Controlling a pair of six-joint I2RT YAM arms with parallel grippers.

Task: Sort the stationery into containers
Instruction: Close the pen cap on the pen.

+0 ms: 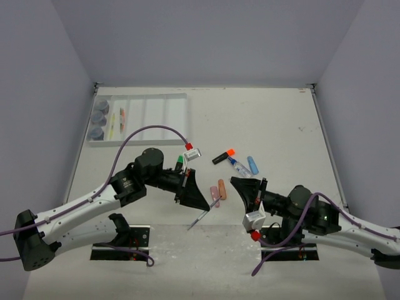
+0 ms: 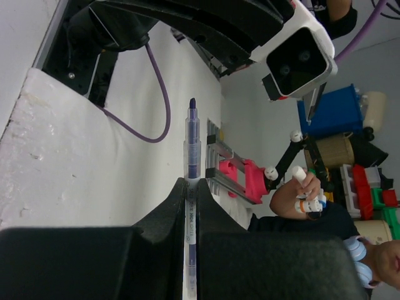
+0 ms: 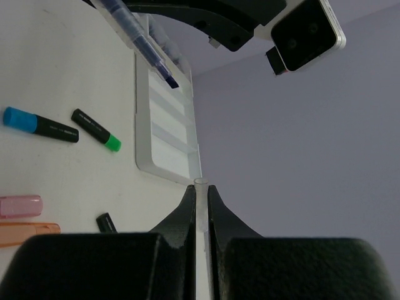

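Well apart from the white divided plastic tray point(image 1: 177, 117), the thin blue pen point(image 2: 192, 144) clamped by the left gripper point(image 2: 191, 185) was best aligned with the clear plastic cap point(image 3: 200, 185) pinched by the right gripper point(image 3: 200, 195).

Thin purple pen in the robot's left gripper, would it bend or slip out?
The thin purple pen is probably stiff: it juts straight from the shut left gripper. Its smooth round barrel might slip or, set down, roll.
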